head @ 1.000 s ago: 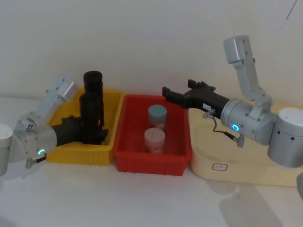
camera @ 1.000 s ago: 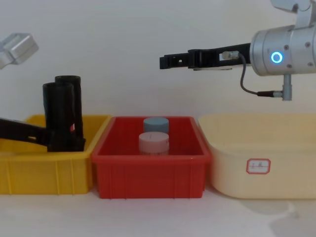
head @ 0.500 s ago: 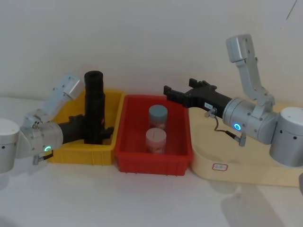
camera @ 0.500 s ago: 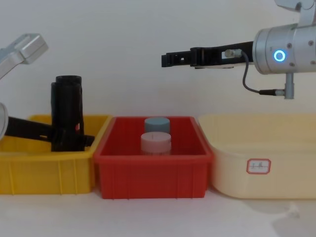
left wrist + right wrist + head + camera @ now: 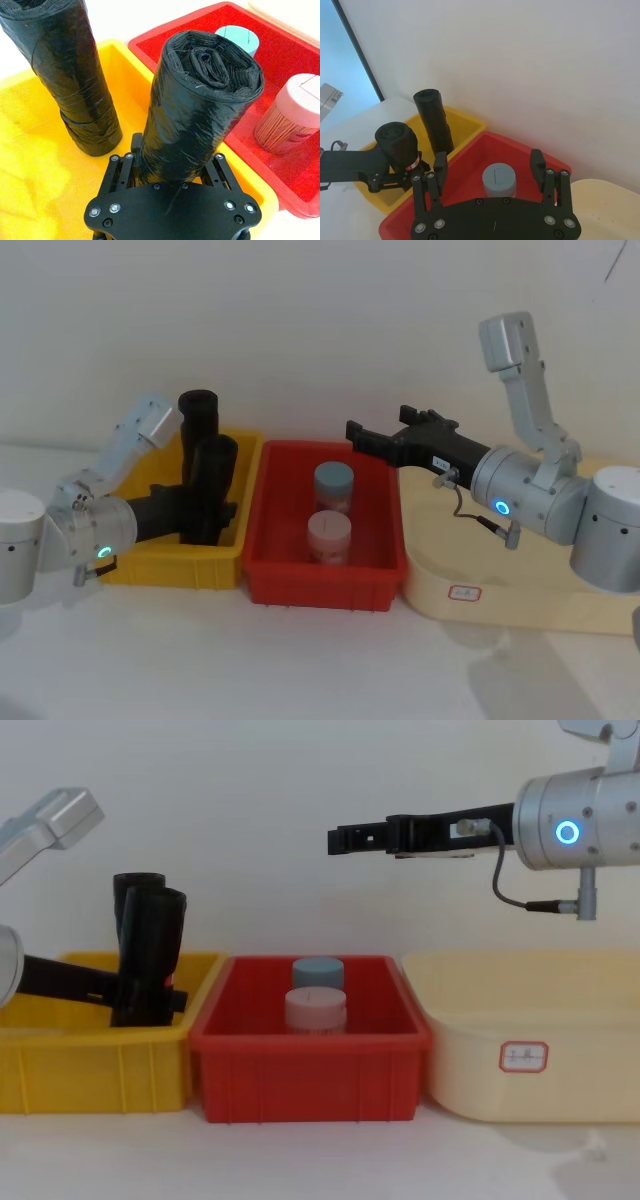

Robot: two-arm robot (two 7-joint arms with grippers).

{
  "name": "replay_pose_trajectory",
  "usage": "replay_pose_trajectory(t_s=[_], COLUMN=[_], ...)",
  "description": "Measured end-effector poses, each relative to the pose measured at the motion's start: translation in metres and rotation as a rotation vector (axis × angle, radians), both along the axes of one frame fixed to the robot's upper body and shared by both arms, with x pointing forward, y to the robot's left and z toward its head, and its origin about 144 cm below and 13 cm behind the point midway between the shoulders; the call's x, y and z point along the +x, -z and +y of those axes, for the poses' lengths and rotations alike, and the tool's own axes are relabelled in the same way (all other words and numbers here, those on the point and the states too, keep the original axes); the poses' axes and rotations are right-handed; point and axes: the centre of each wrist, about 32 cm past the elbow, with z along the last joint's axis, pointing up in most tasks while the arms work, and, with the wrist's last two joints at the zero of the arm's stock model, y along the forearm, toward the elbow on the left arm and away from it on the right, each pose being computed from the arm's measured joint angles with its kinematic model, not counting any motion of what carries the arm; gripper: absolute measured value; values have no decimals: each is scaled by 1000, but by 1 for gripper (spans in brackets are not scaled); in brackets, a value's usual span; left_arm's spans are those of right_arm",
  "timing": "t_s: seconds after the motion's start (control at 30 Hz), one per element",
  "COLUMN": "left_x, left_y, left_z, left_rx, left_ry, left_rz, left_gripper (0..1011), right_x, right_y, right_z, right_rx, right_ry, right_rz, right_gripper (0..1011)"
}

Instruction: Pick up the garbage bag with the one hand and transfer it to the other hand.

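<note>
Two black rolls of bags show in the left part of the head view: the garbage bag, tilted, and a second roll upright behind it. Two jars show at centre: one grey-lidded jar and one pink-lidded jar. Three containers run from left to right: one yellow bin, one red bin and one cream tub. Two grippers show: the left gripper at lower left and the right gripper just right of centre
</note>
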Motion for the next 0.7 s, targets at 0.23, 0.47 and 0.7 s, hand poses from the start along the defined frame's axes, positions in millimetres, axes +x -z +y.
replay_pose_trajectory(t_s=[0.23, 0.47, 0.7], left_x=[1, 1, 1], left_y=[0, 0, 0], left_z=[0, 0, -1], left_rx=[-1, -2, -3], left_ry=[2, 3, 4], left_rz=[0, 0, 1], left_gripper=[468, 434, 405], right_x=[-1, -5, -10], right_y=[0, 1, 2], right_z=[0, 2, 8], right_rx=[-12, -47, -85], right_ry=[-13, -54, -99], right_rz=[3, 18, 40], right_gripper=[1000, 1000, 1000])
